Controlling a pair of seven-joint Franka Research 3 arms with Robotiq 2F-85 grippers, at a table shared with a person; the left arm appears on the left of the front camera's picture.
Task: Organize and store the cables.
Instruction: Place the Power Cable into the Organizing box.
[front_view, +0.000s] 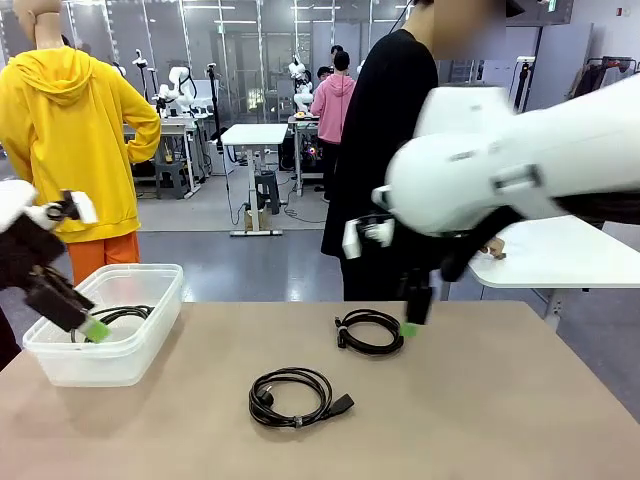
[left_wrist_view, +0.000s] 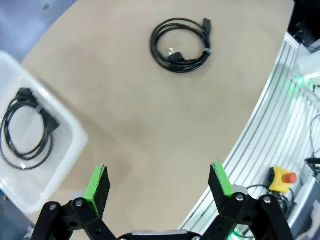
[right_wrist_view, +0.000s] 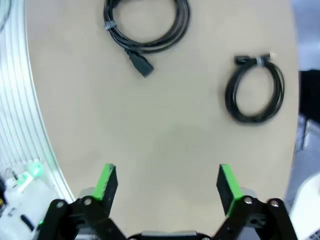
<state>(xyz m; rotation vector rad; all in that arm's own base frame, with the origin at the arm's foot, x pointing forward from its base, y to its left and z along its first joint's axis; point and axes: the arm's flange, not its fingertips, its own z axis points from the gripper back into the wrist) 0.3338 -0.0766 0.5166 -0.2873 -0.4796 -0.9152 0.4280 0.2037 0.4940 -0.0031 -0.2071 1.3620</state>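
Three cables, each a black coil, are in view. One coil (front_view: 370, 332) lies near the table's far edge and a larger one with a plug end (front_view: 293, 397) lies nearer the front. The third (front_view: 118, 316) rests inside the clear plastic bin (front_view: 150, 340) at the left. My left gripper (front_view: 88, 322) hangs open by the bin's near left side; the left wrist view shows it open (left_wrist_view: 159, 182) over bare table, with the binned coil (left_wrist_view: 27, 132) and the table coil (left_wrist_view: 180, 46) beyond. My right gripper (front_view: 411, 318) stands open just right of the far-edge coil (right_wrist_view: 255, 92), and the front coil (right_wrist_view: 147, 25) lies farther off.
A person in black (front_view: 385, 150) stands at the far edge, behind the right arm. A white side table (front_view: 560, 250) stands at the back right. An aluminium rail and a yellow emergency-stop button (left_wrist_view: 282, 179) run along the robot's side of the table.
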